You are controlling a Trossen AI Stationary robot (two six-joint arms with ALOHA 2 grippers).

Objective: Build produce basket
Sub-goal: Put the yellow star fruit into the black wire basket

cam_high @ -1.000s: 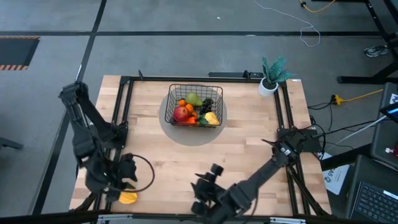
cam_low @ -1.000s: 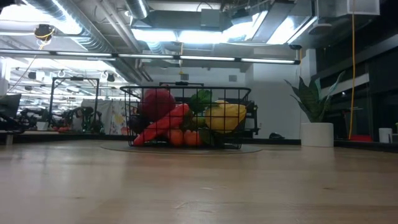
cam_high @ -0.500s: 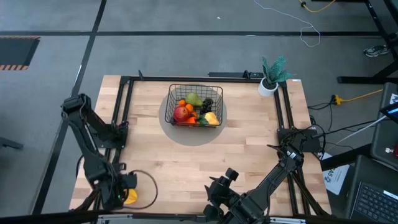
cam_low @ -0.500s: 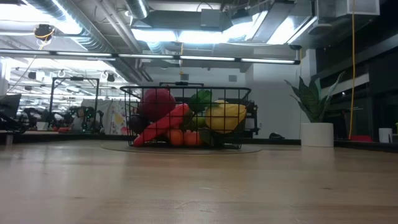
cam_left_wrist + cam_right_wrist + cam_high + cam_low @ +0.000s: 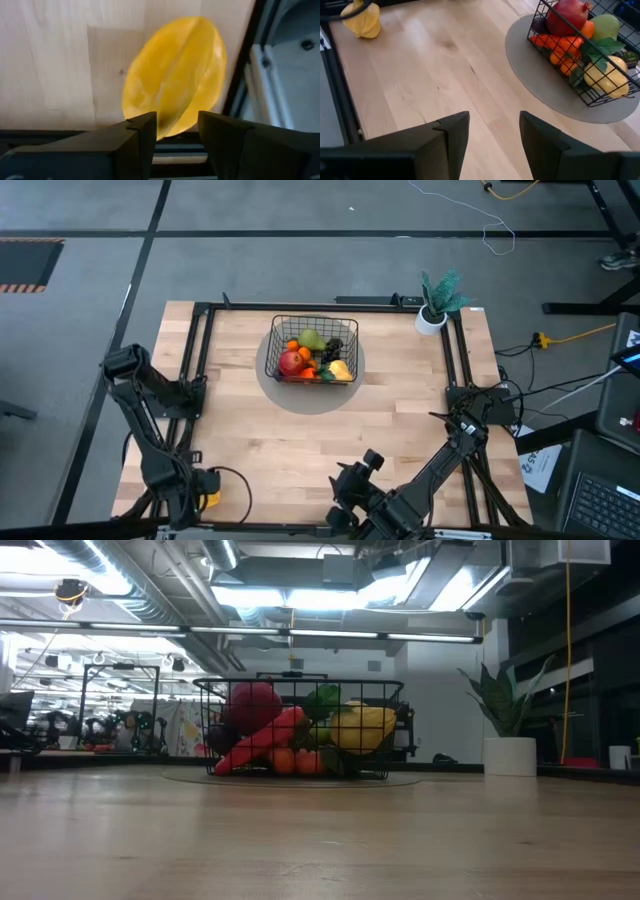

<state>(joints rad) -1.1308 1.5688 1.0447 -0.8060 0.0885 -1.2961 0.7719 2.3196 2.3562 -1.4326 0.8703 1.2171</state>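
left gripper (image 5: 175,135) spread over yellow fruit (image 5: 175,75) at desk (image 5: 390,430) corner; i'd center on ridges, squeeze gently, then carry to basket (image 5: 315,350). right gripper (image 5: 492,132) spread, idle.

The table (image 5: 330,445) is pale wood with a black frame along its edges. A grey round mat (image 5: 300,398) lies on it toward the far side, and the basket (image 5: 314,350) stands on the mat. A white pot (image 5: 431,320) stands at the far right corner. A yellow fruit (image 5: 209,499) lies at the near left corner.
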